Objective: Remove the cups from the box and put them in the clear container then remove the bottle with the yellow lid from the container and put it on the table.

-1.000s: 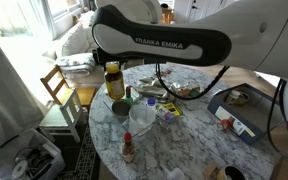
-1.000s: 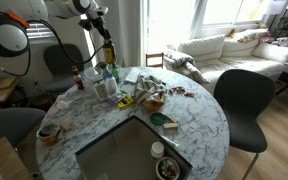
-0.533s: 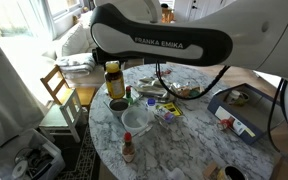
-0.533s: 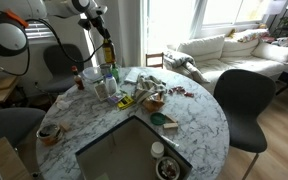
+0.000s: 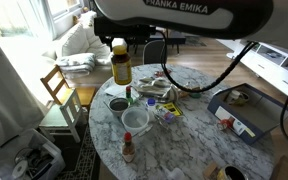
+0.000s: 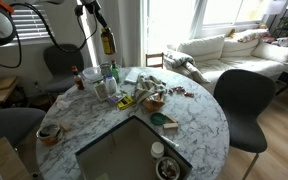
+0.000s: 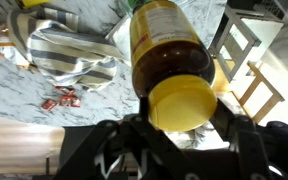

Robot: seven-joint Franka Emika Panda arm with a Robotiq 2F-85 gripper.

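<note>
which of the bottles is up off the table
The stubby amber bottle with the yellow lid: it alone hangs in the air, while the slender red-capped sauce bottles stand on the round marble table.

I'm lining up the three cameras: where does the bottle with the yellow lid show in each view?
Exterior view: bottle with the yellow lid upper left of centre, held above the marble table.
Exterior view: upper left, above the table.
Wrist view: centre, lid towards camera; table at left.
Shared landmark: the marble table.
</note>
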